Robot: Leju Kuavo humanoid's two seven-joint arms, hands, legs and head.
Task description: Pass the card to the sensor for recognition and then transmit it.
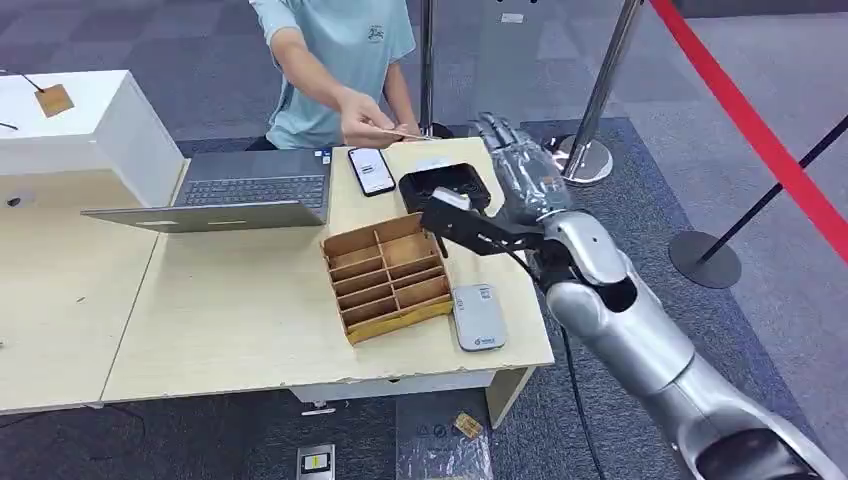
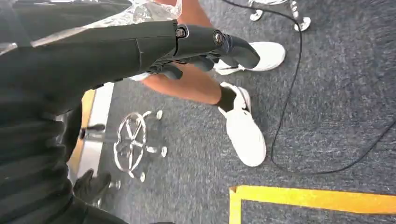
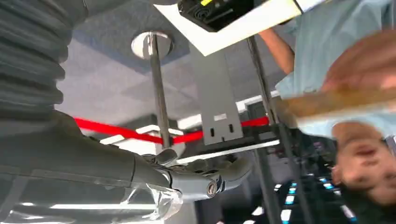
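The card (image 1: pixel 400 133) is a thin tan, cardboard-looking slip, seen edge-on and pinched in the person's hand (image 1: pixel 362 120) over the far edge of the table (image 1: pixel 230 320), just above the phone (image 1: pixel 371 170). The right hand (image 1: pixel 522 170) hangs beside it with fingers spread, holding nothing. The left hand (image 2: pixel 205 49) is open, empty, over the floor.

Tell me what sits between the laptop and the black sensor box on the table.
In the head view, a smartphone lies face up on the table between the laptop and the black sensor box, apart from both.
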